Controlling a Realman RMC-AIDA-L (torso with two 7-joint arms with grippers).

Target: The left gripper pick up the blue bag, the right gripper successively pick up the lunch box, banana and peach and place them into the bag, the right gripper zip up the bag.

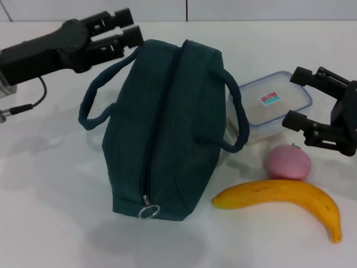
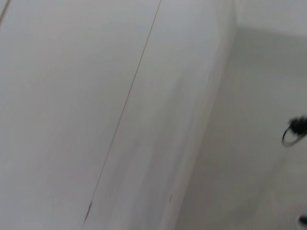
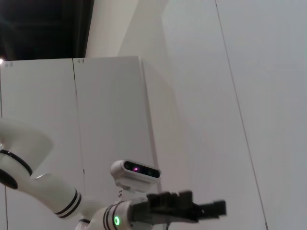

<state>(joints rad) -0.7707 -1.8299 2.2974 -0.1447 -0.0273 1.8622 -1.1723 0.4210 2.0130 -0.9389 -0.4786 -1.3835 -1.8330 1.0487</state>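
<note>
Left gripper: at the far left of the table, reaching in towards the bag's left handle; its two fingers are spread wide, one above the other, and grip nothing. It also shows far off in the right wrist view, past a green-lit wrist.
Blue bag: sits with its top facing up in the middle of the white table, zip running from the far end towards the near edge and closed all the way, the ring pull at the near end. The left handle loops out just below the left gripper's fingertips, near but not held.
Lunch box: just right of the bag, behind its right handle, lid on, sticker up.
Peach: in front of the lunch box, just behind the banana.
Banana: nearest the front edge, curving off to the right.
Right gripper: at the far right beside the lunch box, jaws spread wide, holding nothing.
Step in hand: the first one, by my reading; the bag is not yet picked up and nothing is packed.
Next move calls for: the left fingers to straddle the left handle and close on it, then lift. The zip looks shut, so the bag would need opening before anything goes in.
</note>
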